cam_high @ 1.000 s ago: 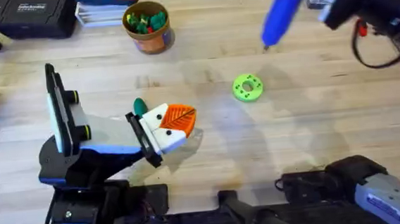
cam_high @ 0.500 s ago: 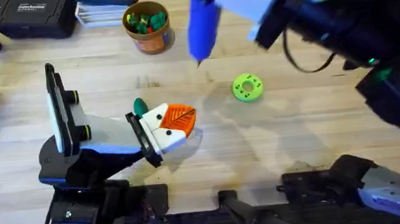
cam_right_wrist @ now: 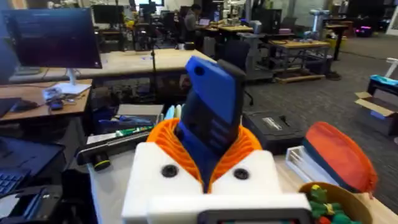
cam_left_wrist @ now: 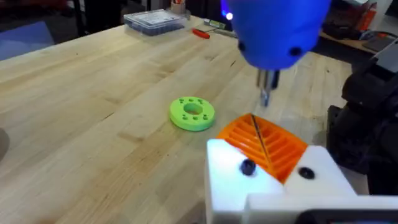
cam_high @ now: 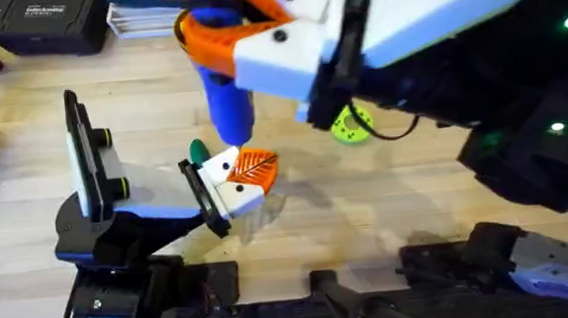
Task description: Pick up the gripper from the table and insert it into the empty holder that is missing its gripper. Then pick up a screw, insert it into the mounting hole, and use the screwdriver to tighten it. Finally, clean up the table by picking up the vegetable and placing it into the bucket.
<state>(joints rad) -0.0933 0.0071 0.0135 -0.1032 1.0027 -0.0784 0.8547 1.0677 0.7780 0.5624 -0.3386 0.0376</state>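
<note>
Nearest the bases, the left gripper is lying low over the table, and I cannot tell whether it is standing apart or together. The small white-and-orange gripper is sitting at the holder, with two dark spots showing on its white face, probably the mounting points.

Just above, the right gripper is clamping its orange pads on the blue screwdriver and holding it tip down. In the left wrist view the metal tip is hanging over the ribbed orange wedge rather than over either dark spot.

That is where the trouble is sitting. If the tip is coming down off line, it is likely landing on the ribs, skating off and levering the piece askew in its mount. Pressing hard on a screw that is not square risks cross-threading it.

The teal vegetable is lying just beside the holder, so a sideways slip could be flicking it away. The lime disc is lying farther out. The bucket is waiting beyond.
</note>
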